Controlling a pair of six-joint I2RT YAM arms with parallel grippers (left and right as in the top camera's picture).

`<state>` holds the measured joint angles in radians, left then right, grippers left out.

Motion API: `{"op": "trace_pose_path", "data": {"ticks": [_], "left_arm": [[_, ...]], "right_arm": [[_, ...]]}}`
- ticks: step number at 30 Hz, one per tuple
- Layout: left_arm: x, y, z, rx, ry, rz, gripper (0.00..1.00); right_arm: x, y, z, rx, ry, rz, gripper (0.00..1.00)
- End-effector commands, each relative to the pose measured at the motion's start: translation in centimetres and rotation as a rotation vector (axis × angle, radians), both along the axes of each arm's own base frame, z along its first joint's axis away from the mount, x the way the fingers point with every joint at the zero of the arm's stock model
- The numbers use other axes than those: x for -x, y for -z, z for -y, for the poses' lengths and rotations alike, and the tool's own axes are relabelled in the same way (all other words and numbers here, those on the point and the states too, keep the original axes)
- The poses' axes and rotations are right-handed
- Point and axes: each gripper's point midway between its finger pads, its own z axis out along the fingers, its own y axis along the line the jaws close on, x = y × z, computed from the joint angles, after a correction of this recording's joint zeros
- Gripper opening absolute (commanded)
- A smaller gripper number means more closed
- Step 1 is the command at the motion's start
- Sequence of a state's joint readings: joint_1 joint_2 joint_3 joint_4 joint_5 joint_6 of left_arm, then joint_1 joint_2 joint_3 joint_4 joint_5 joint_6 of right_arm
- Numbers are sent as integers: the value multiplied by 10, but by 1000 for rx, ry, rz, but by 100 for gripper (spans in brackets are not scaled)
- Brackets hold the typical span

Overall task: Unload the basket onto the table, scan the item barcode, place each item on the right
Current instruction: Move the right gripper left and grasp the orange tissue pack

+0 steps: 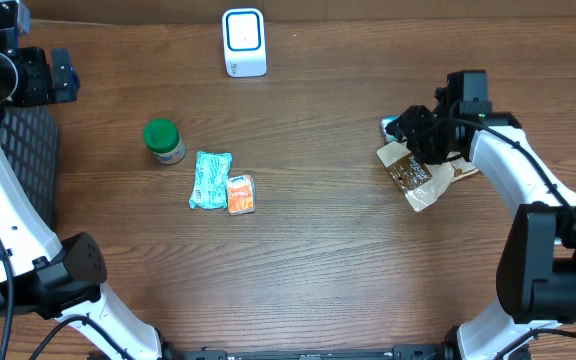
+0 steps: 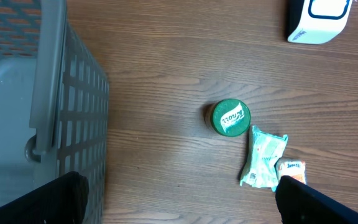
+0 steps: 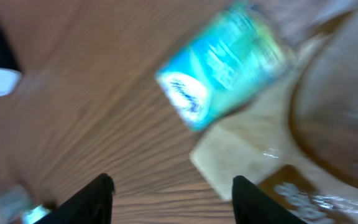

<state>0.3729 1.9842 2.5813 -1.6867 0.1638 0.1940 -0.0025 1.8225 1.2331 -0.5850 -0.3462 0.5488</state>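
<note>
**Stage.** No item is held at the white box-shaped barcode scanner (image 1: 243, 42), which stands at the far edge of the brown wooden table (image 1: 318, 270). No scan is seen under way. Which items are already scanned cannot be told. The work is judged unfinished, since three items lie loose mid-table.

**Pincers.** The fingers of the right gripper (image 3: 171, 183) are parted, with bare wood and the edge of a tan packet seen between them and nothing gripped. It is poised over a heap at the right of the table, well apart from the scanner. A blue-teal glossy packet (image 3: 229, 59) is seen just ahead of the fingers, against a tan flat packet (image 3: 241, 155). This view is blurred.

The left gripper (image 2: 180, 180) is spread wide and empty, and is held near the grey plastic mesh basket (image 2: 73, 106) at the table's left.

**Count.**
- scanner: one
- green-lidded round jar (image 1: 164, 140): one
- teal crinkled plastic pouch (image 1: 210, 178): one, touching the next item
- small orange packet (image 1: 240, 193): one
- heap at right: one blue-teal packet and at least one tan packet with a brown label; exact number not made out
- basket: one

**Left to do, as judged.** An item is to be gripped, lifted and carried to the scanner with its barcode turned to the scanner's face.
</note>
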Motion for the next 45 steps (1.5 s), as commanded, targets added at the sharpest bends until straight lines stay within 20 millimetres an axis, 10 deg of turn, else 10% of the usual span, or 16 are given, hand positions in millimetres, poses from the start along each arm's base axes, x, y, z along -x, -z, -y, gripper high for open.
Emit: {"op": "trace_pose_path", "data": {"ticks": [1,9,22,33,45], "left_arm": [[0,-2,2,3,13,9,99],[0,-2,2,3,13,9,100],[0,-2,2,3,13,9,100],[0,-2,2,3,13,9,100],[0,-2,2,3,13,9,100]], "right_arm": [[-9,-51,-28,-81,-147,98,66],[24,-66,-102,-76,-356,74,99],[61,-62,-210,-95,-589,124,100],[101,-8,-273,-66,-634,11,74],[114,57,-291,-89,-664,-116,57]]}}
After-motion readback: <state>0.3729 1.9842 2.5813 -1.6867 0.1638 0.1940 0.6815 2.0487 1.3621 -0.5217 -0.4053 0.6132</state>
